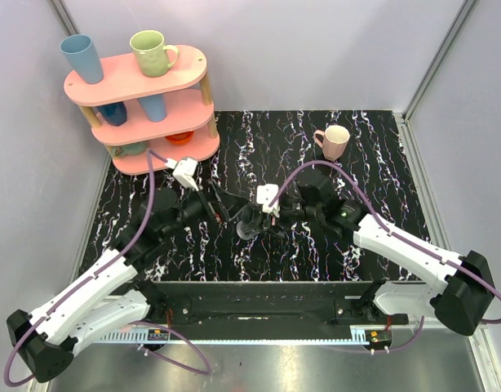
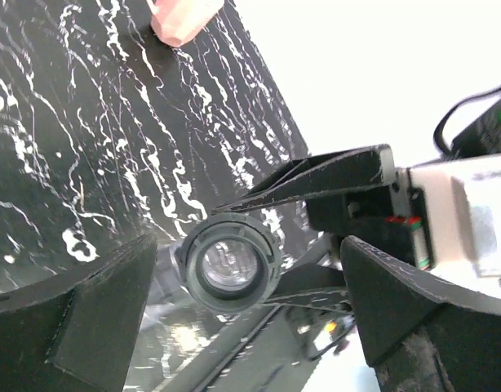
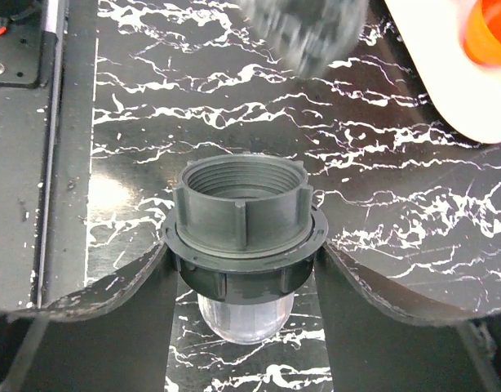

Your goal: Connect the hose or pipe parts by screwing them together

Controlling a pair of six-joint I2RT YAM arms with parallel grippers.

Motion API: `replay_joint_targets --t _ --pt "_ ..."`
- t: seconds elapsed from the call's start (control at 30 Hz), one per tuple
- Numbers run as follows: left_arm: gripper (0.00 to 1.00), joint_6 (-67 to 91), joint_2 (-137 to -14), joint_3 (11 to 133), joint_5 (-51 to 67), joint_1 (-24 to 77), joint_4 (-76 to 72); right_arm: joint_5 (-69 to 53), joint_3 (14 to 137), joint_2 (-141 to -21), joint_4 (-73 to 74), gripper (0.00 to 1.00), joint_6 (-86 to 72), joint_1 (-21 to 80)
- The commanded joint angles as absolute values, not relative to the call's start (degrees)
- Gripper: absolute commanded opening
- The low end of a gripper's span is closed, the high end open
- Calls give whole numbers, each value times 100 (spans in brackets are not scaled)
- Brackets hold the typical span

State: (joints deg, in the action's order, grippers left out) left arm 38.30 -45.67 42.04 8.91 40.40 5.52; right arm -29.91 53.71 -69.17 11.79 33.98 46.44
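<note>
The hose or pipe parts sit joined as one piece: a grey threaded collar, a black ring below it and a translucent tube end at the bottom. My right gripper is shut on the black ring, holding the piece a little above the table. In the left wrist view the same piece shows end-on. My left gripper is open around it, with a gap on both sides. From above, both grippers meet at the piece in mid-table, the left gripper beside it and the right gripper on it.
A pink mug stands at the back right of the black marbled table. A pink three-tier shelf with cups and bowls fills the back left corner. Purple cables loop over both arms.
</note>
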Motion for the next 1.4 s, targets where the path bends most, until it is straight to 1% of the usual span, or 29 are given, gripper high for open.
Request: replay_joint_targets --t 0.0,0.07,0.1,0.2,0.3,0.4,0.53,0.6,0.77,0.83,0.9,0.97,1.0,1.03,1.07,1.1,1.17,1.2,1.27,1.3,1.37 --pt "99 6045 -4298 4350 17 4034 957 -2611 5370 -6750 536 0 3401 4711" --pt "96 6529 -4429 4403 44 4025 1342 -2567 5361 -6768 545 0 3428 4728" --pt "93 6661 -4517 4438 96 4017 1484 -2523 5361 -6794 536 0 3445 4737" --pt "88 7057 -4763 4395 342 4017 1609 -2426 5405 -6873 571 0 3480 4790" --pt "88 7426 -4895 4298 755 4017 1354 -2312 5440 -6934 650 0 3559 4860" --pt "88 7734 -5018 4280 852 4017 1424 -2242 5467 -6978 703 0 3603 4922" --pt "85 8111 -5220 4131 1132 4017 1117 -2215 5467 -7014 721 0 3638 4966" --pt "80 8226 -5378 4078 1309 4017 967 -2180 5458 -7031 738 0 3647 4992" --pt "73 8323 -5458 4069 1345 4017 1204 -2162 5440 -6979 773 0 3683 5001" --pt "58 8280 -5406 4043 1275 4017 1134 -2180 5432 -6979 782 0 3683 5010" --pt "42 8105 -5388 4025 1257 4017 1020 -2250 5440 -6979 791 0 3683 5010" --pt "40 7701 -5396 3973 1265 4017 740 -2337 5467 -6987 843 0 3648 5010" --pt "33 7342 -5405 3947 1300 4017 616 -2381 5502 -6996 852 0 3647 5010" --pt "27 7121 -5440 3920 1379 4017 380 -2425 5528 -7013 879 0 3639 5010" --pt "19 6876 -5501 3903 1423 4017 300 -2530 5546 -7022 922 0 3630 5010" --pt "7 6377 -5537 3920 1450 4008 229 -2610 5581 -7005 932 0 3621 5010" --pt "0 5725 -5572 3920 1520 4008 27 -2881 5590 -6961 975 0 3604 5010" --pt "0 5052 -5555 3920 1521 4008 26 -2987 5633 -6952 1019 0 3577 5001" --pt "0 4188 -5485 3798 1800 4008 -508 -3364 5704 -6934 1255 0 3577 4984" --pt "0 3496 -5363 3719 1967 4008 -701 -3514 5800 -6952 1344 0 3568 4966" --pt "0 2886 -5221 3482 2476 3990 -1238 -3917 5880 -6952 1511 0 3533 4914"
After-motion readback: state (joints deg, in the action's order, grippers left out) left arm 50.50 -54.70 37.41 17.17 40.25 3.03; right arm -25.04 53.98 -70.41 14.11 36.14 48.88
